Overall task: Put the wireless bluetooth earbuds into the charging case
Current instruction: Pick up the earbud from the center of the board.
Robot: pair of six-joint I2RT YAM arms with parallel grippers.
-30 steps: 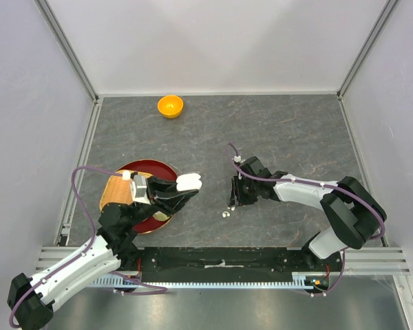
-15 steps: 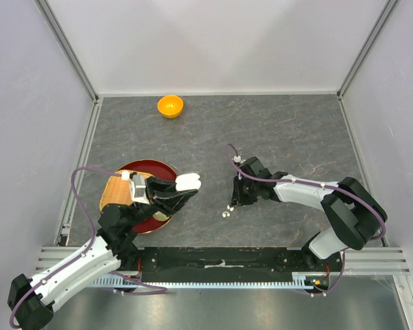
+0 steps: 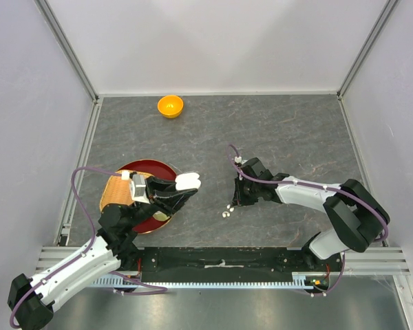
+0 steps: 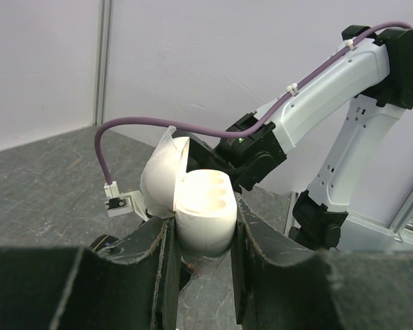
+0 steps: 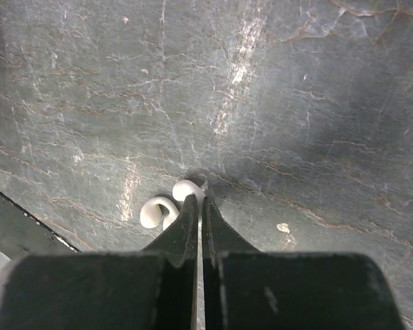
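Observation:
My left gripper (image 3: 181,190) is shut on the white charging case (image 3: 188,181) and holds it above the table. In the left wrist view the case (image 4: 205,210) sits upright between the jaws, lid (image 4: 163,175) swung open, two hollows showing. Two white earbuds (image 3: 226,212) lie side by side on the grey table. My right gripper (image 3: 233,203) is down at them. In the right wrist view its jaws (image 5: 201,201) are shut; one earbud (image 5: 186,190) touches the left fingertip, the other (image 5: 153,212) lies just left. Whether a stem is pinched is hidden.
A red plate (image 3: 134,173) holding a woven tan mat (image 3: 113,192) sits under my left arm. An orange bowl (image 3: 170,106) stands at the back. The black rail (image 3: 220,260) runs along the near edge. White walls close three sides.
My right gripper has closed from partly open to shut beside the white earbuds. The left gripper and the case have stayed put.

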